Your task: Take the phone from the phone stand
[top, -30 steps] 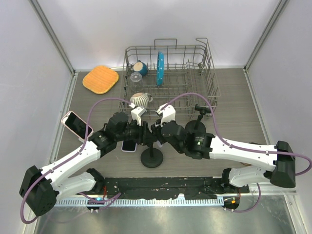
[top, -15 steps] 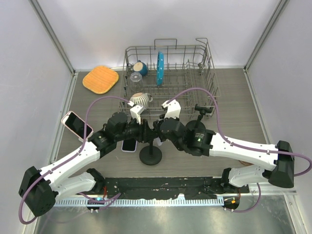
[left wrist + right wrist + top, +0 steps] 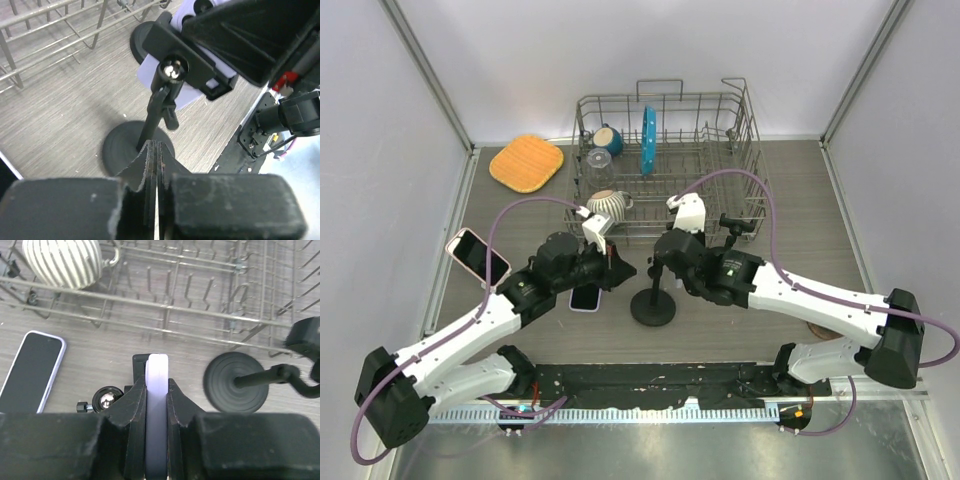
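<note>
The phone stand [image 3: 653, 308] sits on the desk [image 3: 820, 220] nearest me. My left hand [image 3: 154, 150] is pressed together, empty, just beside its pole. My right hand [image 3: 156, 390] pinches the phone [image 3: 156, 420], apparently seated in the clamp. Lifting it free is not yet done.

Bright, even light falls from above, leaving soft, short shadows on the table [image 3: 810, 220]. The overhead view is sharp; both wrist views show their own near fingers [image 3: 65, 210] slightly blurred.
</note>
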`<move>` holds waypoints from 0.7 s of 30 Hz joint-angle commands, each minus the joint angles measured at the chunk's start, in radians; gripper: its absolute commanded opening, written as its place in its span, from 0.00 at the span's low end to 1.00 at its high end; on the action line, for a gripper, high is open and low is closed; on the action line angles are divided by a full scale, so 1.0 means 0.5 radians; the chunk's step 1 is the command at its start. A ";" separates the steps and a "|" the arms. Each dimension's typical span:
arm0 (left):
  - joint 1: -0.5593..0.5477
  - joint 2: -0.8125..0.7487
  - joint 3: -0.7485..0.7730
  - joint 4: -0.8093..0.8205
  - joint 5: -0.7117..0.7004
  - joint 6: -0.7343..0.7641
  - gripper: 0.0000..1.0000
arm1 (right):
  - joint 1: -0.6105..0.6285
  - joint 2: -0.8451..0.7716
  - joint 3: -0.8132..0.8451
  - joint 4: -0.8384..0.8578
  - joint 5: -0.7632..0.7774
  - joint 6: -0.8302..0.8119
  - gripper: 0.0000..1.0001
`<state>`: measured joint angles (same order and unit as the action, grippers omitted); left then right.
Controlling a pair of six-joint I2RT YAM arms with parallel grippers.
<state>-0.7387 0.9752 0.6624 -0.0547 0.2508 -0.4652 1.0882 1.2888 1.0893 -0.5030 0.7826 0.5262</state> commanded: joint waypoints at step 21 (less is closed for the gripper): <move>-0.308 0.132 0.028 0.428 -0.320 0.295 0.75 | 0.076 -0.181 -0.178 0.306 -0.185 -0.457 0.01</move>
<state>-0.8383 1.0058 0.6579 0.0647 0.2512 -0.3744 1.1156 1.2228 1.0260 -0.4023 0.7197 0.3069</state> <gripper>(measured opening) 0.760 0.208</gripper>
